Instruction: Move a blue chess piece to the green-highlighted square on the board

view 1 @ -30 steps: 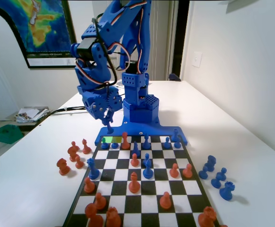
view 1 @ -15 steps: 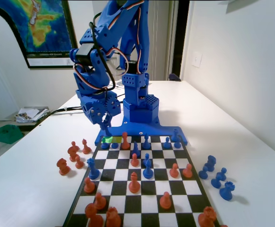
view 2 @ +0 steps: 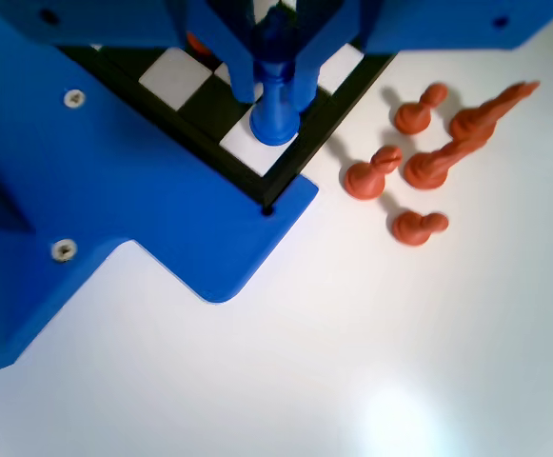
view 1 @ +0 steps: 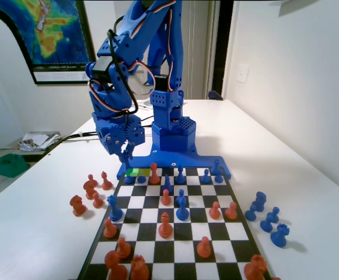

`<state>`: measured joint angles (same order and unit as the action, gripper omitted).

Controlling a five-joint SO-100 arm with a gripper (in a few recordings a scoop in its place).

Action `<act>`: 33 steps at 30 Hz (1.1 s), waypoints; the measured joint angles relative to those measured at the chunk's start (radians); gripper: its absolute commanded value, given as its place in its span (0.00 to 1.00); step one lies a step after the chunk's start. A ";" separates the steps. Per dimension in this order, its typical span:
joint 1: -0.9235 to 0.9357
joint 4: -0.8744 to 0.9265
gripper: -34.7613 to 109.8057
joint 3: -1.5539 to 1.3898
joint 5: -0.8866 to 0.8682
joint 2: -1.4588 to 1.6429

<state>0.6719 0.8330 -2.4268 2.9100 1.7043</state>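
Note:
The board (view 1: pixel 175 245) lies lengthwise in the fixed view, with the green-highlighted square (view 1: pixel 137 172) in its far row near the left corner. My gripper (view 1: pixel 126 156) hangs low just above and left of that square, shut on the blue chess piece (view 1: pixel 128 165). In the wrist view the jaws of the gripper (view 2: pixel 274 90) press on either side of the slim blue chess piece (view 2: pixel 275 112). Its base is upright over the corner square of the board (view 2: pixel 209 107), at or just above the surface; I cannot tell whether it touches.
An orange-red piece (view 1: pixel 154 172) stands right beside the green square, with blue pawns (view 1: pixel 141 179) in the row in front. Several orange-red pieces (view 1: pixel 91 188) stand off the board's left side, also orange-red pieces (view 2: pixel 419 162) in the wrist view. Blue pieces (view 1: pixel 266 218) stand off its right side.
The gripper has barely moved with the blue piece, still low near the green square's corner.

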 measured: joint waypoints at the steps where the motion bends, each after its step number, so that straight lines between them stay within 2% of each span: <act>1: 0.000 -0.002 0.25 -0.003 0.000 0.000; 18: 0.000 -0.064 0.25 -0.057 0.000 0.000; 24: -0.003 -0.067 0.31 -0.057 0.000 0.000; 33: -0.005 -0.103 0.33 -0.074 0.000 0.000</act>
<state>0.6673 0.7302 -2.5004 2.9100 1.7043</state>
